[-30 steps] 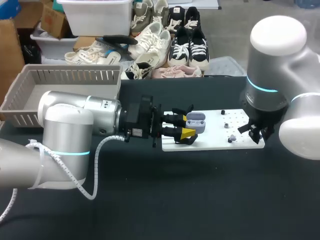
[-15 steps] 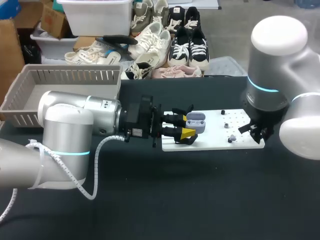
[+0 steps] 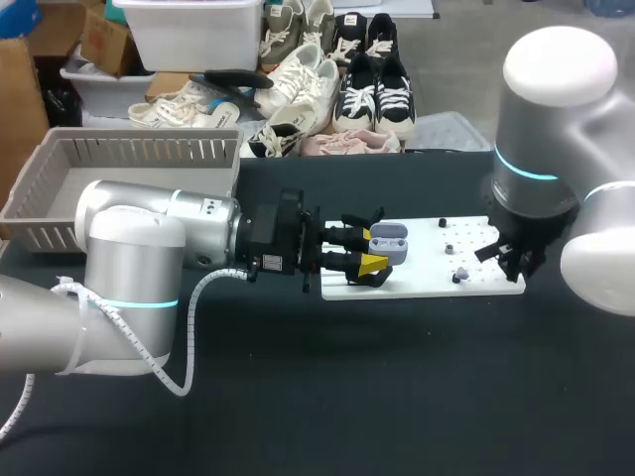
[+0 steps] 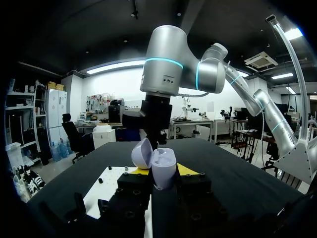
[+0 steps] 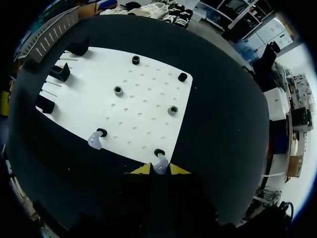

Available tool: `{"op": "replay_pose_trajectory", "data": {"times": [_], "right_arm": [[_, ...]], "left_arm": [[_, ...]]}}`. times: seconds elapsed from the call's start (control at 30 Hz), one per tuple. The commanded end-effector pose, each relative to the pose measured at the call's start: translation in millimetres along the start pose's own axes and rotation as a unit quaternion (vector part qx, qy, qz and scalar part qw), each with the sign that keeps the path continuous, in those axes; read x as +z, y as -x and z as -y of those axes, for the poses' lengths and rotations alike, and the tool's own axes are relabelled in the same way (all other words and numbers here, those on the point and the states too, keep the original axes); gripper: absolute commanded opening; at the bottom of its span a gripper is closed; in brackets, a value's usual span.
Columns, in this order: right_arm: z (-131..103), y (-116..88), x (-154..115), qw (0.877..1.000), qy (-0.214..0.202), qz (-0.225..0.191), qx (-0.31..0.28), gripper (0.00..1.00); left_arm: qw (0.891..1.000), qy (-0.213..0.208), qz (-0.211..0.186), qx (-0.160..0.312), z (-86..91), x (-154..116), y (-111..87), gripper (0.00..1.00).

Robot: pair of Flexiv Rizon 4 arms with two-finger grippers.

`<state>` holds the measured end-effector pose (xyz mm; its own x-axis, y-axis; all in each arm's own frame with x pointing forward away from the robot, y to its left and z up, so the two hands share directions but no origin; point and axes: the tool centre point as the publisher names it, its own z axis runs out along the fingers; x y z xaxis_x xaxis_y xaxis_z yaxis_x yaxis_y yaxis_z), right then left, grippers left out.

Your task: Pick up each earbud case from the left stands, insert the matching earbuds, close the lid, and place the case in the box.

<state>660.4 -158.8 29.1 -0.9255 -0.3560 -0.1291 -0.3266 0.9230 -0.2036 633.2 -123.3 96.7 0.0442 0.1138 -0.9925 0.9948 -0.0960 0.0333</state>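
The case [image 4: 162,162] looks light and slippery, so my left hand [image 4: 163,172] pinches its sides; whether my right hand [image 5: 159,171] squeezes the tiny earbud [image 5: 159,167], I cannot tell.

A broad table [image 3: 327,397] with a plain black matte top under soft, even light

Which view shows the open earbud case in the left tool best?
The left wrist view: the case sits close up between the left tool's yellow tips, with its lid open. The head view shows it small, over the white board. The right wrist view does not show it.
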Motion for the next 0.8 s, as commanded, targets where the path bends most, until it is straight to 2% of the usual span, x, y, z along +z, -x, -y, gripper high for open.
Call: {"op": "replay_pose_trajectory", "data": {"times": [0.03, 0.3, 0.43, 0.53, 0.8], "right_arm": [[-0.7, -7.2, -10.4, 1.0, -0.005, 0.01, 0.002, 0.0], [-2.0, -8.1, -37.9, 1.0, -0.011, 0.026, 0.005, 0.0], [-5.2, -10.8, -49.0, 0.999, -0.013, 0.003, 0.029, 0.0], [-10.7, -14.2, -51.9, 0.999, 0.017, -0.024, 0.043, 0.0], [-16.1, -20.3, -59.0, 0.997, 0.037, -0.029, 0.053, 0.0]], "left_arm": [[1.0, 0.001, 0.001, 0.0, -0.1, 0.3, -0.8, 0.0], [1.0, 0.001, 0.001, 0.0, -0.1, 0.3, -0.8, 0.0], [1.0, 0.001, 0.001, 0.0, -0.1, 0.3, -0.8, 0.0], [1.0, 0.001, 0.001, 0.0, -0.1, 0.3, -0.8, 0.0], [1.0, 0.001, 0.001, 0.0, -0.1, 0.3, -0.8, 0.0]]}}
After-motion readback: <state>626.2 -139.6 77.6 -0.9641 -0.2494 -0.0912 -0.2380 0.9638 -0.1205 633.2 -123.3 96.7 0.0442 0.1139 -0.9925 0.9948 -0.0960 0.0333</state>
